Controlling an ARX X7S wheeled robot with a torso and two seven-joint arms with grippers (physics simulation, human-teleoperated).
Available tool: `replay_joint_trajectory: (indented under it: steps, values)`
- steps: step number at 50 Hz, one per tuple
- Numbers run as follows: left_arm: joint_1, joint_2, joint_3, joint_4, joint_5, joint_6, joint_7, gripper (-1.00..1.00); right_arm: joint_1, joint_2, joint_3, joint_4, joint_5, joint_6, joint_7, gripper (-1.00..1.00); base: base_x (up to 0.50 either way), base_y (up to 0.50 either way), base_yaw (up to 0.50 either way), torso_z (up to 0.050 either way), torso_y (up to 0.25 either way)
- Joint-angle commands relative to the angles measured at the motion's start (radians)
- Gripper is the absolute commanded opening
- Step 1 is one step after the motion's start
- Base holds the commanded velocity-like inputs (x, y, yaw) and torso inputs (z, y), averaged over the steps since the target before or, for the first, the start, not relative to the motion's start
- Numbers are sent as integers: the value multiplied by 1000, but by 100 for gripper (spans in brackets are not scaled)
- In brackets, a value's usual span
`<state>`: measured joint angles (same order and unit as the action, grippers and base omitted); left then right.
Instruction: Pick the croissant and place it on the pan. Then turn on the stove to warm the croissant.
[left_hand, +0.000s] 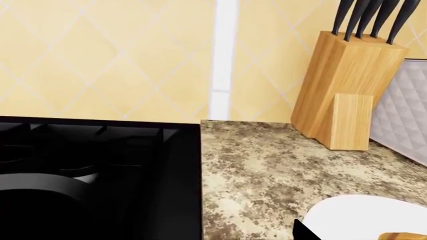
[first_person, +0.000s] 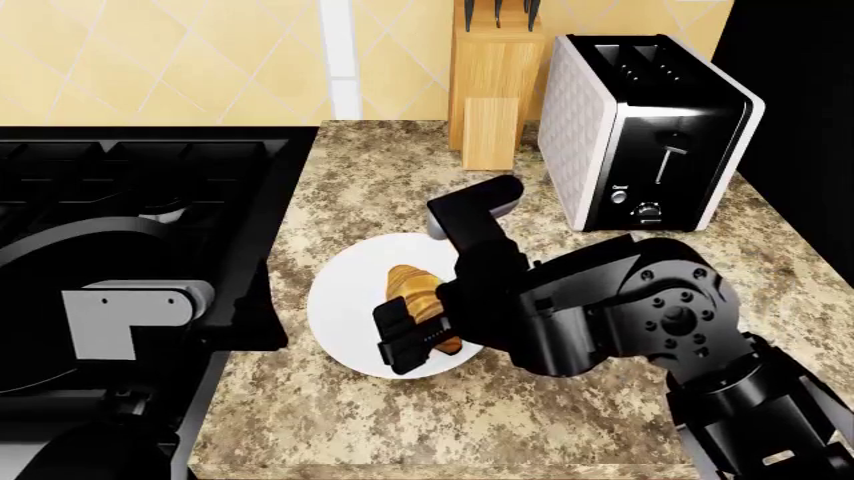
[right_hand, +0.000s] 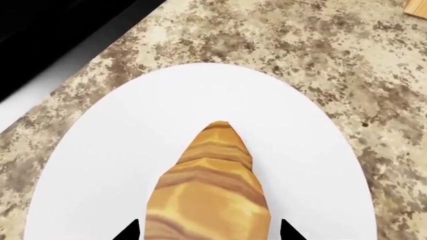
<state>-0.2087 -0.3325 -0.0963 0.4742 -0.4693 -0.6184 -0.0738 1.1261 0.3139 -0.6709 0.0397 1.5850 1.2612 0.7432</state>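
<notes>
The croissant (first_person: 416, 298) lies on the round white plate (first_person: 344, 300) on the speckled countertop (first_person: 387, 190), just right of the stove (first_person: 147, 200); its long axis runs from the rear of the counter toward the front edge, one tapered tip pointing toward the backsplash. The right gripper (first_person: 411, 335) sits over the croissant's near end with its fingers (right_hand: 130, 231) spread to either side of the pastry, though contact cannot be confirmed. The left gripper (first_person: 127, 315) hangs over the stove, its jaw state not discernible.
</notes>
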Motion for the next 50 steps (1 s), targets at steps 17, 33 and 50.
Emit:
replay_joint_trajectory:
  steps: [17, 33, 50]
  values:
    - [0, -4, 9, -21, -3, 14, -3, 100, 1, 2, -30, 17, -28, -23, -39, 100, 0, 0, 0, 0, 0]
    - [-3, -10, 11, 3, -14, 0, -17, 100, 9, 18, -23, -26, 3, -24, -14, -100, 0, 0, 0, 0, 1]
    - [5, -20, 10, 51, -29, -18, -35, 100, 0, 45, 0, -98, 33, -48, 38, -100, 0, 0, 0, 0, 0]
